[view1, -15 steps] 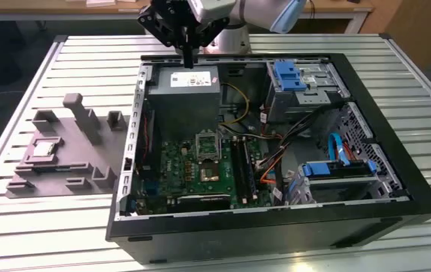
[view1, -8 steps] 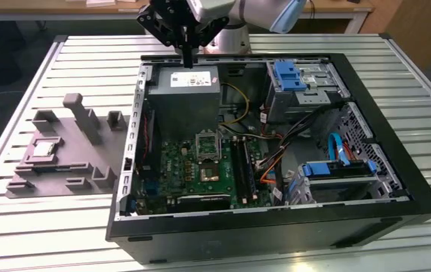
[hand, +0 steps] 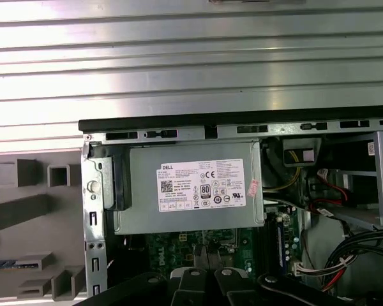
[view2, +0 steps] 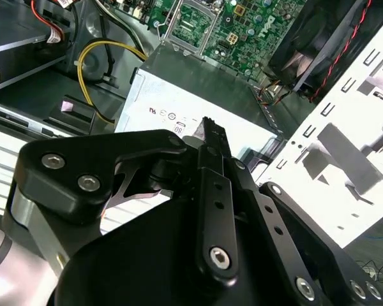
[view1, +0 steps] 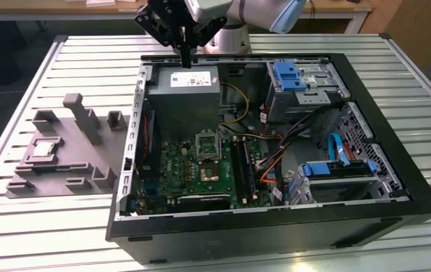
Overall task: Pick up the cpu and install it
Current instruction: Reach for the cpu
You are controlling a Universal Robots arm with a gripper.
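Fingers (view1: 187,56) look pressed together, nothing btwn them, hanging over the power supply (view1: 188,93) in the open case (view1: 276,229). We see the cpu (view1: 43,149) in its grey tray (view1: 79,161) on the bench (view1: 49,226), well apart.

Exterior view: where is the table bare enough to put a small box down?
Free: the table slats between the grey fixture and the camera, and those at the exterior view's right of the black case. Crowded: the fixture and the case's inside.

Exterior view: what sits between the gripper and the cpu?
In the exterior view, the case wall and a tall grey block stand between gripper and cpu.
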